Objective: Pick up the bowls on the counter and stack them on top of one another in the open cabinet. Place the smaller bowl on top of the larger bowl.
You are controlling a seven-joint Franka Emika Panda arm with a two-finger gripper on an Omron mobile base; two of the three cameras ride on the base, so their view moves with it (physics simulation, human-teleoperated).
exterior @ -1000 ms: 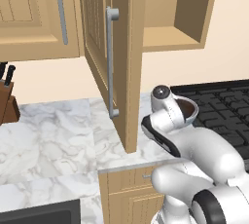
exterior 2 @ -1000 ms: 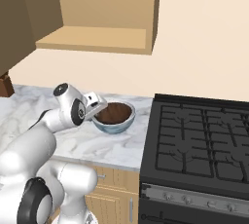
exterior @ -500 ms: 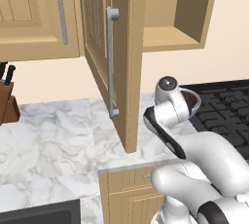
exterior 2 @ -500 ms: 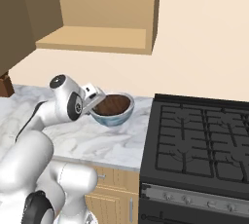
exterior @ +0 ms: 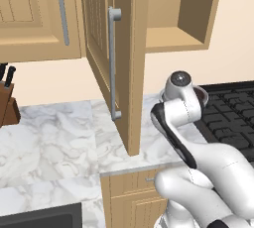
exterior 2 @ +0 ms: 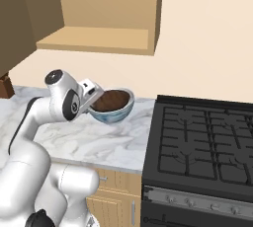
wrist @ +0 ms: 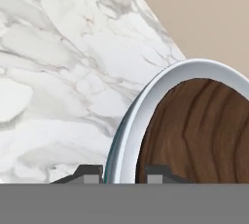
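Note:
The larger bowl (exterior 2: 114, 114), white with pale-blue outside, hangs tilted above the counter (exterior 2: 89, 139) close to the stove's edge. My gripper (exterior 2: 99, 97) is shut on its near rim. In the hand view one fingertip (wrist: 90, 173) sits outside the white rim (wrist: 146, 101) and the other inside it. The smaller bowl (exterior 2: 109, 100), dark brown wood, lies nested inside the larger one and shows as a brown inner surface (wrist: 199, 135). In the left base view the bowl's rim (exterior: 202, 94) peeks out behind the wrist. The open cabinet (exterior 2: 94, 38) with its bare shelf (exterior: 168, 36) stands above.
The cabinet door (exterior: 124, 63) with its long grey handle (exterior: 113, 63) swings out over the counter, left of the arm. A black stove (exterior 2: 202, 142) borders the counter on the right. A knife block (exterior: 6, 103) stands far left, under a closed wall cabinet (exterior: 34, 14).
The gripper has lifted both nested bowls off the counter and carried them upward and slightly away from the stove. The grip has stayed the same.

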